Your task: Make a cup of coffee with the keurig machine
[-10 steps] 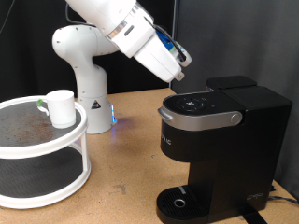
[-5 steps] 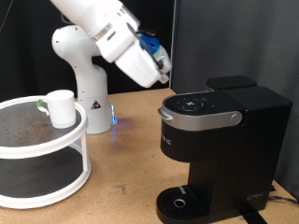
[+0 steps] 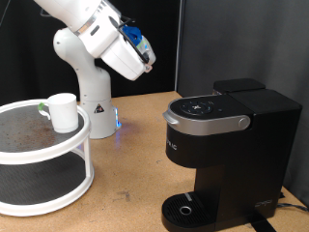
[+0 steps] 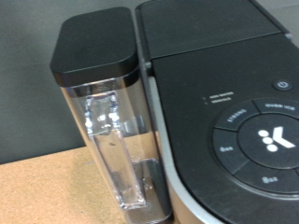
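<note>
- At the exterior view's left you have a white two-tier round stand [image 3: 43,145] on the wooden bench [image 3: 135,164]; its dark upper shelf carries the cup [image 3: 64,111], upright near the shelf's right edge.
- On the cup's left in that view is its own white handle, with a green patch.
- Behind the stand you see the arm's white base [image 3: 85,77], with a blue light [image 3: 118,121] glowing at its foot.
- Your hand [image 3: 147,50] hangs high in the air, above the bench, between the stand and the keurig machine [image 3: 227,150], well apart from both. The fingers are hidden behind the wrist body and blue fittings, so you cannot tell whether they are apart or together, and nothing shows between them.
- At the exterior view's right the keurig machine stands on the bench with its grey-silver lid handle [image 3: 205,122] down and the lid shut; the round drip tray [image 3: 185,208] at its base is bare.
- In the wrist view you look down on the machine's clear water tank [image 4: 112,140] with its black cap, touching the machine's body, and on the round button panel [image 4: 262,140] with its central K mark; no fingers show there.
</note>
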